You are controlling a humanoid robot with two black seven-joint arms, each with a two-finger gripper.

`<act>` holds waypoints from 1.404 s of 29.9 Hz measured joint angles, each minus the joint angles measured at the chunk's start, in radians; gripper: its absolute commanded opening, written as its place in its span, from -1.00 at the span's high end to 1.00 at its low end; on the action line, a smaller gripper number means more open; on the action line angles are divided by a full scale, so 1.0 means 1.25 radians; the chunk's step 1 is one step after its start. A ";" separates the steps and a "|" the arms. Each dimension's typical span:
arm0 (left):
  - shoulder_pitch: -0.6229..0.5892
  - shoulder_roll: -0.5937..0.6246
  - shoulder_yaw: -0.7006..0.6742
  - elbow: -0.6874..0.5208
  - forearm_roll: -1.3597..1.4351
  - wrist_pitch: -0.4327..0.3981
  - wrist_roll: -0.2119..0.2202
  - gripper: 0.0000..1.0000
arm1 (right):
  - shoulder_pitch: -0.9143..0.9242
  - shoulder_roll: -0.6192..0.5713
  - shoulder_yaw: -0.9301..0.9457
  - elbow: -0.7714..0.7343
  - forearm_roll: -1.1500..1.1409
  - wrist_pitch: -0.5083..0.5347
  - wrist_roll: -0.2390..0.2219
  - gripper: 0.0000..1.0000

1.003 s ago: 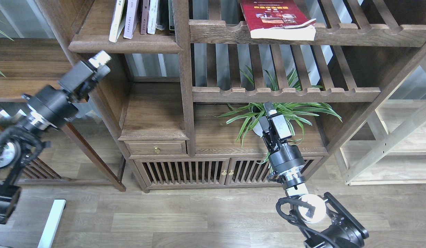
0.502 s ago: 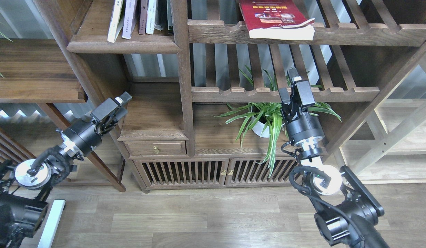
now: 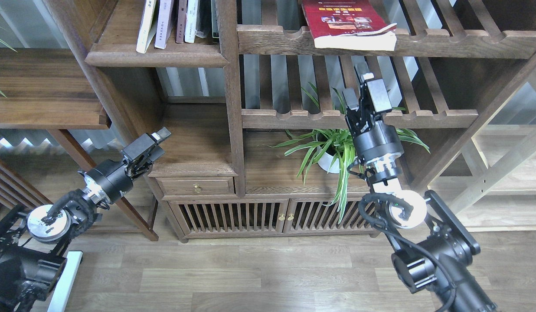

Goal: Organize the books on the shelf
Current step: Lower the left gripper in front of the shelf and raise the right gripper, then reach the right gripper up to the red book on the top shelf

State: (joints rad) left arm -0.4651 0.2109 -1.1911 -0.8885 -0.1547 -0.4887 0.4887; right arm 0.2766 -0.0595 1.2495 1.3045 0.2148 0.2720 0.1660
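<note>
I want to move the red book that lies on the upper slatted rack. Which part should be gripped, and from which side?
Grip the dark red book at its front edge, where the pale page block overhangs the scalloped rail. Come from the front, slightly below, one finger above and one under. It lies flat; the right gripper is just beneath.

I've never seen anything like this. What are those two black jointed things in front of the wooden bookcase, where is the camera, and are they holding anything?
Those are a humanoid robot's two arms, and the camera sits in its head, looking forward and down. Each arm ends in a two-finger grasping tool. The right tool is raised before the slatted racks, below a dark red book that lies flat on the upper rack, overhanging its front rail. The left tool hangs low beside the cabinet, by a small ledge above a drawer. Neither holds anything; whether their fingers are open is hard to tell. Several books stand upright on the solid shelf top left. A potted plant sits under the racks.
</note>
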 measured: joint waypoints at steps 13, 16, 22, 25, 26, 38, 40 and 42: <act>-0.007 0.008 0.003 0.001 0.001 0.000 0.000 -0.98 | 0.061 -0.002 -0.029 0.001 -0.003 -0.011 0.000 -0.98; -0.008 0.008 0.005 0.001 0.001 0.000 0.000 -0.98 | 0.083 -0.003 -0.029 0.001 -0.003 -0.028 0.000 -0.98; -0.008 0.008 0.006 0.001 0.001 0.000 0.000 -0.98 | 0.106 -0.003 -0.019 -0.007 -0.002 -0.048 0.001 -0.98; -0.008 0.008 0.006 0.000 0.000 0.000 0.000 -0.98 | 0.111 -0.002 -0.015 -0.015 -0.001 -0.050 0.002 -0.98; -0.008 0.008 0.006 0.000 0.000 0.000 0.000 -0.98 | 0.114 -0.002 -0.012 -0.018 -0.001 -0.052 0.002 -0.98; -0.008 0.008 0.007 -0.001 -0.001 0.000 0.000 -0.98 | 0.163 -0.002 0.004 -0.036 0.001 -0.087 0.004 -0.97; -0.008 0.008 0.007 -0.001 -0.001 0.000 0.000 -0.98 | 0.164 -0.002 0.004 -0.038 0.001 -0.088 0.004 -0.97; -0.008 0.008 0.007 -0.001 -0.002 0.000 0.000 -0.98 | 0.164 -0.002 0.004 -0.038 0.001 -0.088 0.004 -0.96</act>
State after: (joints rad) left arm -0.4749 0.2210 -1.1829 -0.8893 -0.1575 -0.4887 0.4887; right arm 0.4822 -0.0614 1.2547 1.2566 0.2165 0.1614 0.1703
